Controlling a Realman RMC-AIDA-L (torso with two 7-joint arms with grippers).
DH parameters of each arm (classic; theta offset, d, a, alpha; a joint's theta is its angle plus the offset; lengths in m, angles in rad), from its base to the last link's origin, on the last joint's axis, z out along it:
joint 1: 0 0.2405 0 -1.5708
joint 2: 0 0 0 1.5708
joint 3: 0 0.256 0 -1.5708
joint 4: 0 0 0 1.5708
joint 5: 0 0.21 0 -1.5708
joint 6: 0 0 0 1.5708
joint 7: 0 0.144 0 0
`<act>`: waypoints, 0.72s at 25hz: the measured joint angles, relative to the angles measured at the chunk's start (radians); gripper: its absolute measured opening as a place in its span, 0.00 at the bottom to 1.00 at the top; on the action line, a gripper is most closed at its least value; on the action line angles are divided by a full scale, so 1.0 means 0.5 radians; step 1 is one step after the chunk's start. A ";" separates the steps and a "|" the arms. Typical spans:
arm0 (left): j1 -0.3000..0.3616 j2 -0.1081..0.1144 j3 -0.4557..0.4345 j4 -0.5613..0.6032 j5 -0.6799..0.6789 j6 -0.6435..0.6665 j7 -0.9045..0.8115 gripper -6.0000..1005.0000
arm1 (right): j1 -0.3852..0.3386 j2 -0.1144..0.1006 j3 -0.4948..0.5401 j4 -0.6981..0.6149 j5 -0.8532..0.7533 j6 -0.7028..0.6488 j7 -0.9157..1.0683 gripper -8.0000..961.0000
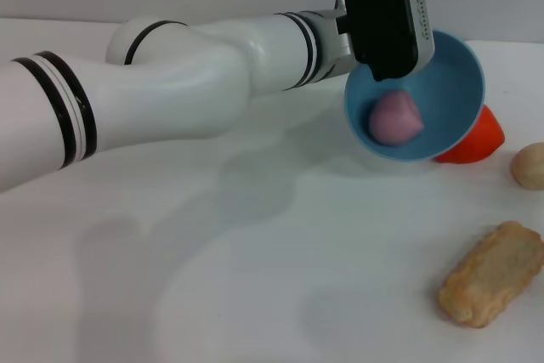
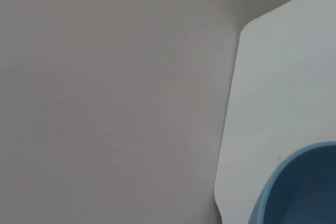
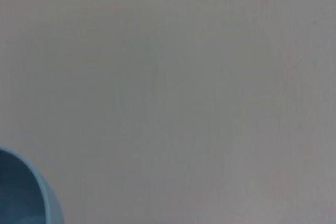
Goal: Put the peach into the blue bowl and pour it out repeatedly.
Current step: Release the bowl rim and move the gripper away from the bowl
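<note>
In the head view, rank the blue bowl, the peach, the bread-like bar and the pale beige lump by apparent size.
1. Blue bowl, tilted and held up at the left claw.
2. Bread-like bar, though it lies nearer the camera.
3. Peach, inside the bowl.
4. Pale beige lump, cut off by the frame edge, so unsure.

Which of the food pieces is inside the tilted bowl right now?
The pink peach; it sits in the blue bowl. The red-orange fruit, beige lump and bread piece lie on the table.

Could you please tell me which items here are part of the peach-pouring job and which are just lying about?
Job items: peach; blue bowl, tilted, held up by the left gripper.

Lying about: red-orange fruit; beige lump; tan bread-like piece.
</note>
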 joint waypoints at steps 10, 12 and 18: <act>-0.023 0.010 -0.291 -0.017 -0.009 0.411 -0.350 0.01 | 0.010 0.000 0.002 0.004 0.000 0.000 0.005 0.43; -0.036 0.017 -0.427 -0.018 -0.007 0.581 -0.461 0.01 | 0.010 0.000 0.002 0.004 0.000 0.000 0.005 0.43; -0.144 0.025 -0.644 -0.141 -0.004 1.114 -0.745 0.01 | 0.010 0.000 0.002 0.004 0.000 0.000 0.006 0.43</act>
